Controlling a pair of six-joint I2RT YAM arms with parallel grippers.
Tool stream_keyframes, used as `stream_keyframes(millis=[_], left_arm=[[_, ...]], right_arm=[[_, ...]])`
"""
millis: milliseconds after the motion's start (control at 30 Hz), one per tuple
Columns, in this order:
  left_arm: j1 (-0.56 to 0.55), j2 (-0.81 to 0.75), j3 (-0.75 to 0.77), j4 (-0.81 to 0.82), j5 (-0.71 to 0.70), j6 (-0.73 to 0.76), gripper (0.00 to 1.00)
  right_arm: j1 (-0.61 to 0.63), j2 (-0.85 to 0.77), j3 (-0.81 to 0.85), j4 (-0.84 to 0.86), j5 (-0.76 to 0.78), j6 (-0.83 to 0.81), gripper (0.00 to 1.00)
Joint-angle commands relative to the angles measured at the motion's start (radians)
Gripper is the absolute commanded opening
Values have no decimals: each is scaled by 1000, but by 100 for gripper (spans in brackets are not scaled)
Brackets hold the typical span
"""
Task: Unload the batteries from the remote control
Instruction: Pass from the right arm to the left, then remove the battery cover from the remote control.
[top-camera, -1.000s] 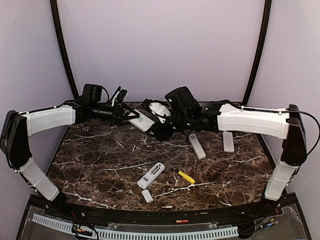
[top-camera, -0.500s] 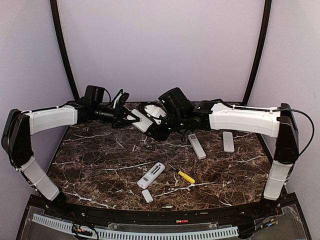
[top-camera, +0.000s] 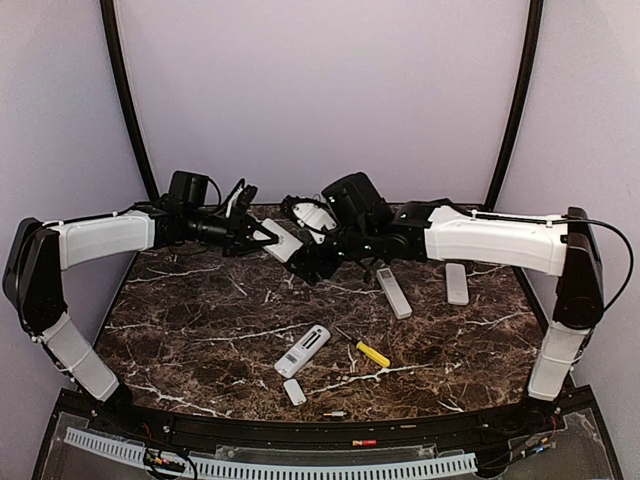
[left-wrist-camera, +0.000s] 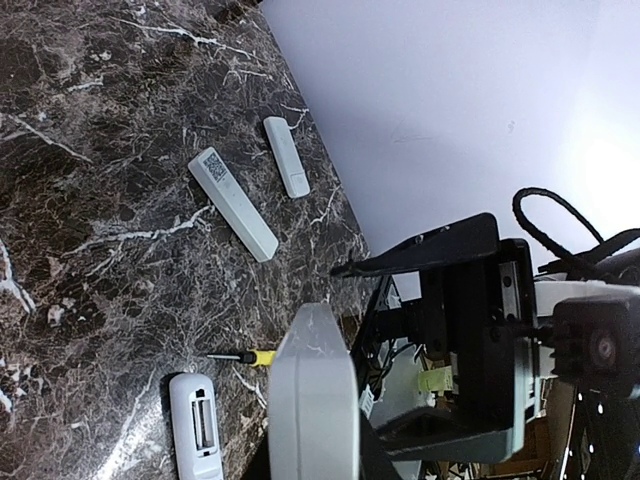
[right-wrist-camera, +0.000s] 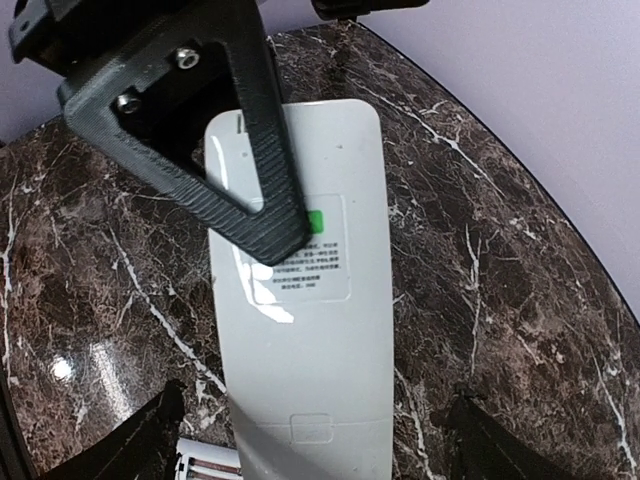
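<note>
Remote control: white, held clear of the marble table at 12 o'clock in your top view. Its label side, battery cover on, faces your right wrist camera. Batteries: hidden from you. Left gripper: clamped on the remote. Right gripper: fingers spread wide beside the remote's end, not touching. At 6 o'clock, a second remote has its compartment open.

Wide top view; both wrist cameras near remote
</note>
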Motion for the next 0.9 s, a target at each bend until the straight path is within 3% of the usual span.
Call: stream_keyframes(millis=[0,167,367,567,700,867], left_arm=[[49,-100,-9,36,-19,17,0],[99,-197,-63,128,-43,27,0],[101,-293,-116,209,-22,78,0],[101,-302,-137,287,59,46,0],[100,-300,-148,331,91,24,0],[100,-302,-156,361,110,9,0]], right_arm=[[5,-96,-23,99,-18,135,91],[-34,-177,-104,211,-62,400,95],[-101,-224,-280,518,-265,730,95],[-108,-191,-316,689,-374,790,88],[-106,-159,-284,710,-465,773,83],[-106,-148,-291,726,-456,769,73]])
